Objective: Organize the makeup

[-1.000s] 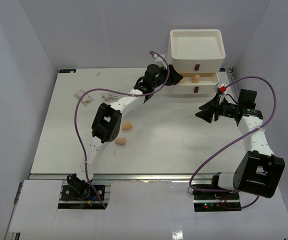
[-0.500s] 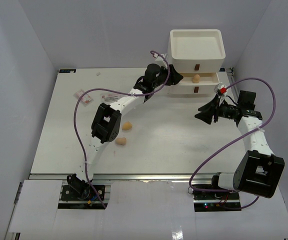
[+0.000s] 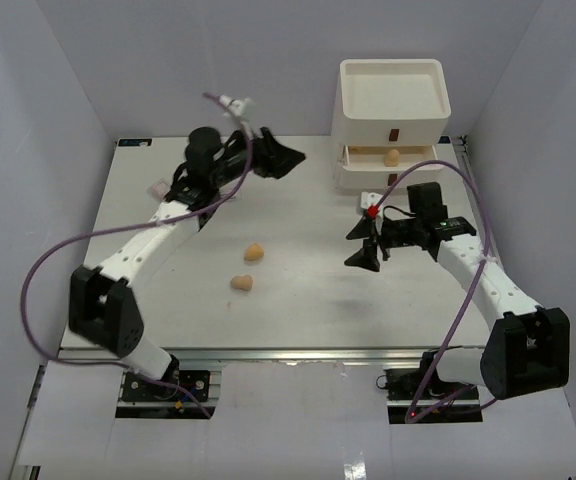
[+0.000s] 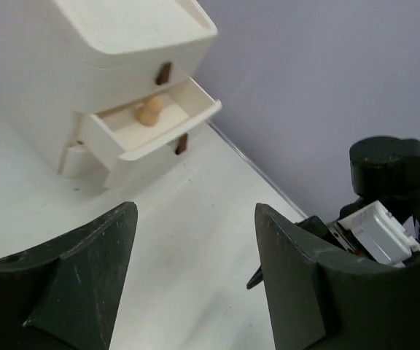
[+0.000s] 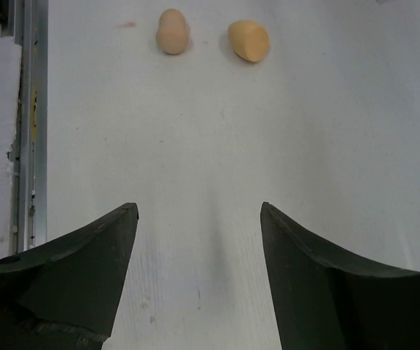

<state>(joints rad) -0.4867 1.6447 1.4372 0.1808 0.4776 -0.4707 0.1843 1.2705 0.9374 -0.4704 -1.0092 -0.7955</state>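
Nearer sponge (image 3: 242,283): it lies on the surface (image 3: 308,305), left of centre in the overhead frame. It is where it was a second ago and nothing touches it.
Farther sponge (image 3: 254,252): it is just beyond the first and apart from it, and it has not moved either. Both show at the top of my right wrist view.
Right tool (image 3: 363,240): a second ago it hung at the right of the frame. Now it has swung in to the centre, fingers apart and empty. Its mouth faces the two loose sponges but is well short of them.
Packet (image 3: 157,188): one peeks out at upper left, beside my left arm. The arm now lies over where the others showed, so I cannot see them.
Left tool (image 3: 273,158): a second ago it was at the left end of the open drawer (image 3: 418,155). Now it is drawn back to upper centre, well apart from the drawer, fingers apart and holding nothing.
Sponge in the drawer (image 3: 393,156): it sits inside, in the same spot as before.
Drawer unit (image 3: 393,100): it stands at upper right with that drawer pulled out.
Bottle: I find it in no view.
Meaning: I judge one sponge filed and my left arm out of the way. My right tool looks to be lining up on the next one, with two sponges and the packets yet to sort.
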